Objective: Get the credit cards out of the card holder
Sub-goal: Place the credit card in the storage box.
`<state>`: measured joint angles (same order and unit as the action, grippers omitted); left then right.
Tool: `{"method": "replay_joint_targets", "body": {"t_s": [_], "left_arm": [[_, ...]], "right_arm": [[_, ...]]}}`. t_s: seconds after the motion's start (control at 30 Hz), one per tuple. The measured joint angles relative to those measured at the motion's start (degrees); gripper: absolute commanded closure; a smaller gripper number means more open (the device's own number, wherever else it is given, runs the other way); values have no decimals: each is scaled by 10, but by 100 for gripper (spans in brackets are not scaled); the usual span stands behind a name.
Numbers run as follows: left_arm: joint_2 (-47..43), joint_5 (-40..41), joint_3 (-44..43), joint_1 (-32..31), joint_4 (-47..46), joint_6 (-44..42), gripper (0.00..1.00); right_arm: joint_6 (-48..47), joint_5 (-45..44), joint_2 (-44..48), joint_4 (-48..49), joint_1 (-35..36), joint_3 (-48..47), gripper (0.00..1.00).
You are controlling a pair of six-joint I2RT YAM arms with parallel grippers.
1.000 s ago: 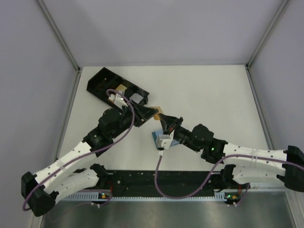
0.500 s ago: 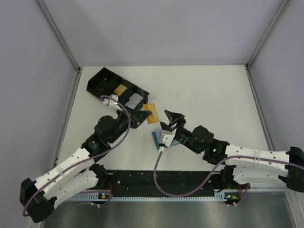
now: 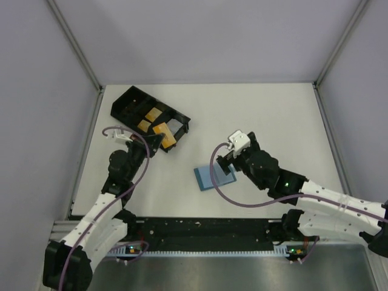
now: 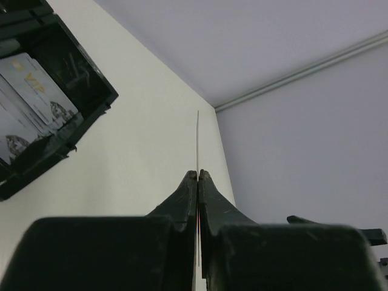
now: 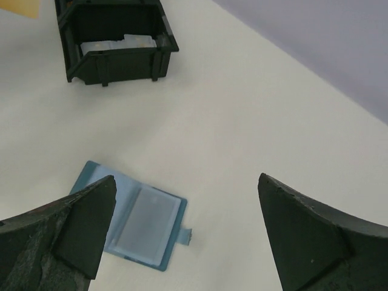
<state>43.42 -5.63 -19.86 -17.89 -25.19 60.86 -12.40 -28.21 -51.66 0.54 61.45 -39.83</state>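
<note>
Change: L arm drew back w/ orange card point(image 3: 167, 141) to black tray point(image 3: 129, 100) corner; R arm sank and opened over holder.
L pincer point(image 4: 198, 177): clamped on card, thin, edge-on.
R pincer point(image 5: 185, 194): agape, empty.
Card holder point(image 5: 134, 223): open flat on tabletop point(image 3: 260, 121); blue, glossy panels, small tab.

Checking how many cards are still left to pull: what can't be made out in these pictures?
- Card holder, right wrist view: part of one panel sits behind a finger of the open right gripper; whether its pockets hold cards is unclear.
- Card in the shut left gripper, left wrist view: edge-on, face unseen.
- Tray, left wrist view: cut by the frame edge; card count unknown.
</note>
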Motion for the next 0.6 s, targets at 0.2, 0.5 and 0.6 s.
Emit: {"method": "replay_joint_targets", "body": {"t_s": [0.2, 0.5, 0.6], "left_arm": [[55, -9, -6, 84, -48, 0, 100], [287, 16, -127, 158, -84, 26, 100], [369, 20, -183, 166, -93, 38, 100]], "right_arm": [[125, 18, 0, -42, -29, 10, 2], [150, 47, 0, -55, -31, 27, 2], [144, 53, 1, -55, -31, 28, 2]]}}
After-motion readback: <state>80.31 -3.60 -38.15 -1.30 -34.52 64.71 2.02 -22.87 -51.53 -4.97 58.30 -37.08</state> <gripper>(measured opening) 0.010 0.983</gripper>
